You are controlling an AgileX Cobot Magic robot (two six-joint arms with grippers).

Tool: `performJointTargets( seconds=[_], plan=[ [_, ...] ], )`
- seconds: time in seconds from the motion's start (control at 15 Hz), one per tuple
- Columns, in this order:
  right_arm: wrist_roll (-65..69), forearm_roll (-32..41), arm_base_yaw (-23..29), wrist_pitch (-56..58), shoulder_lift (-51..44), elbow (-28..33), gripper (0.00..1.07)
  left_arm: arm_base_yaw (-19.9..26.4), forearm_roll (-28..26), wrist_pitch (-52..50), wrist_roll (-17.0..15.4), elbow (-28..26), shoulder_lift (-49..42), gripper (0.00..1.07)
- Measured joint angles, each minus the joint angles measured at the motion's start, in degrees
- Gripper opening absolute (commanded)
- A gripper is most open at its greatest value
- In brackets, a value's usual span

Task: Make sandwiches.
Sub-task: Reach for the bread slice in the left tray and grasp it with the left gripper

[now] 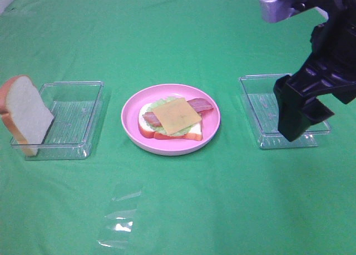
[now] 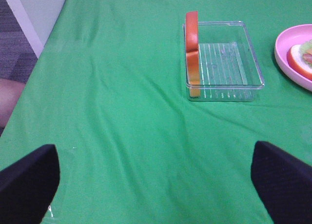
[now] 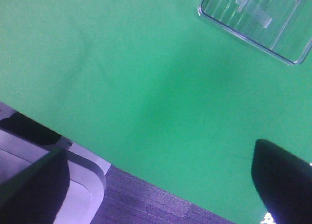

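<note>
Sandwich [image 1: 172, 120] sits open-faced on pink plate [image 1: 133, 134], mid-table: bread base, lettuce, bacon strip, square cheese slice [image 1: 176, 115] on top. Nearer the camera, a scrap of clear film [image 1: 119, 221] lies flat on the green cloth [image 1: 222, 205]. Left of plate, clear tray [image 1: 78, 121] with one bread slice [image 1: 23, 115] leaning upright against its outer end. Right of plate, second clear tray [image 1: 261, 113], nothing seen in it. Right gripper [image 1: 297, 121] hangs above that tray, jaws spread wide, holding nothing. Left gripper [image 2: 156, 185] off to the left of the first tray, jaws wide apart, empty.
</note>
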Motion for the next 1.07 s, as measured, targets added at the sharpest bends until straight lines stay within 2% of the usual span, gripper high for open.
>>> performJointTargets(
  seconds=[0.13,0.4,0.6,0.73,0.8,0.87,1.07],
  plan=[
    [0.3,0.0,0.0,0.0,-2.3,2.5,0.98,0.0,0.0,0.0,0.0,0.0,0.0,1.0],
    [1.4,0.5,-1.3,-0.1,-9.8,14.6,0.98,0.0,0.0,0.0,0.0,0.0,0.0,1.0],
    [1.5,2.8,-11.8,-2.3,-16.2,24.5,0.98,0.0,0.0,0.0,0.0,0.0,0.0,1.0],
    [1.5,3.8,-16.7,-4.3,-21.1,28.1,0.98,0.0,0.0,0.0,0.0,0.0,0.0,1.0],
    [1.5,4.6,-18.8,-6.2,-25.1,29.9,0.98,0.0,0.0,0.0,0.0,0.0,0.0,1.0],
    [1.5,5.2,-21.9,-8.3,-34.5,32.7,0.98,0.0,0.0,0.0,0.0,0.0,0.0,1.0],
    [1.5,5.2,-25.8,-8.8,-49.0,36.4,0.98,0.0,0.0,0.0,0.0,0.0,0.0,1.0]
  ],
)
